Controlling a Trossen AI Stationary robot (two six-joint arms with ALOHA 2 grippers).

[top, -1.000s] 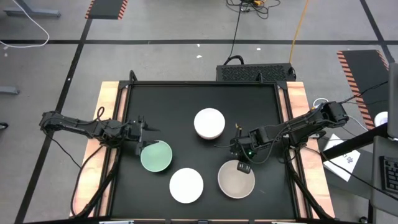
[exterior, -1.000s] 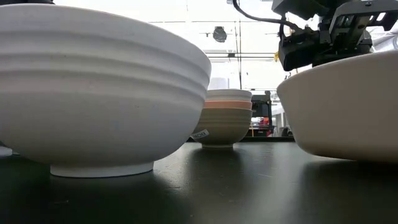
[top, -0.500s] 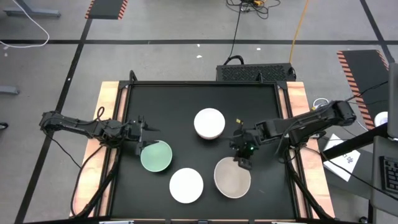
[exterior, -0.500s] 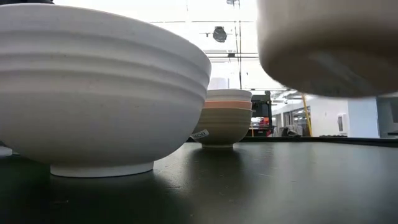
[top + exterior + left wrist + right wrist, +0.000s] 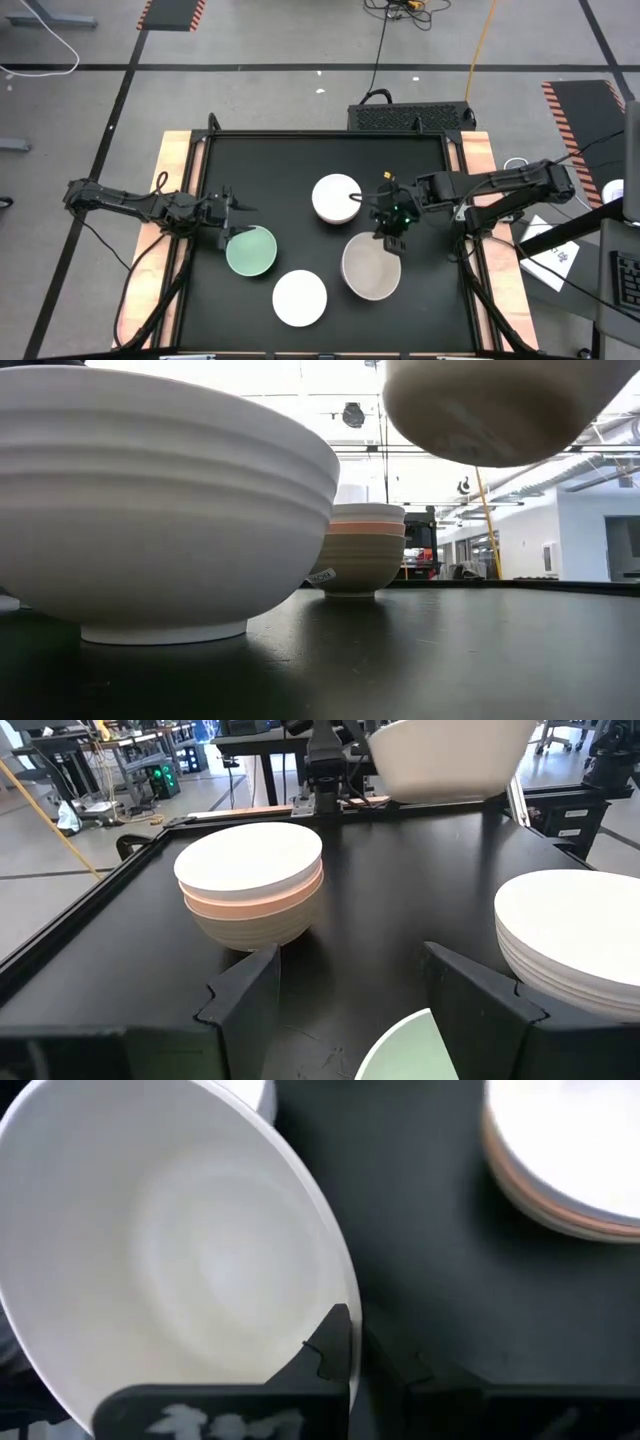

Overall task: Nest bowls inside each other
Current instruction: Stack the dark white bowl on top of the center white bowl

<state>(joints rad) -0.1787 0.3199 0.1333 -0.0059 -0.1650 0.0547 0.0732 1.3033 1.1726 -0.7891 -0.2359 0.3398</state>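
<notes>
Risk first: beige bowl (image 5: 372,268) is pinched by one rim edge only, right gripper (image 5: 391,238) clamped on the lip w/ one finger inside and one outside, and the bowl hangs clear of the table, tilted in the low view. A one-sided rim grip on a smooth glazed bowl could let it swing or slip, esp. if the arm swings fast; it looks slightly larger than the others, so trying to seat it on the stack (image 5: 336,198) may leave it perched rather than nested, and a low pass could knock that stack. Nearest the low cam sits the loose white bowl (image 5: 299,297), upright on the mat, well apart from the rest. Mint bowl (image 5: 250,250) is left of it, w/ left gripper (image 5: 231,233) at its rim; fingers spread fairly wide either side of the rim, holding nothing as far as I can tell, so a nudge could slide that bowl. Farther back, the stack shows white over coral over an olive-grey base. Surface: black matte tabletop (image 5: 290,160) w/ raised edge, wood rails at sides. Beyond: grey floor w/ hazard-stripe tape, cables, a black box (image 5: 410,116) behind the table; lab benches and equipment in the far bkgd.
</notes>
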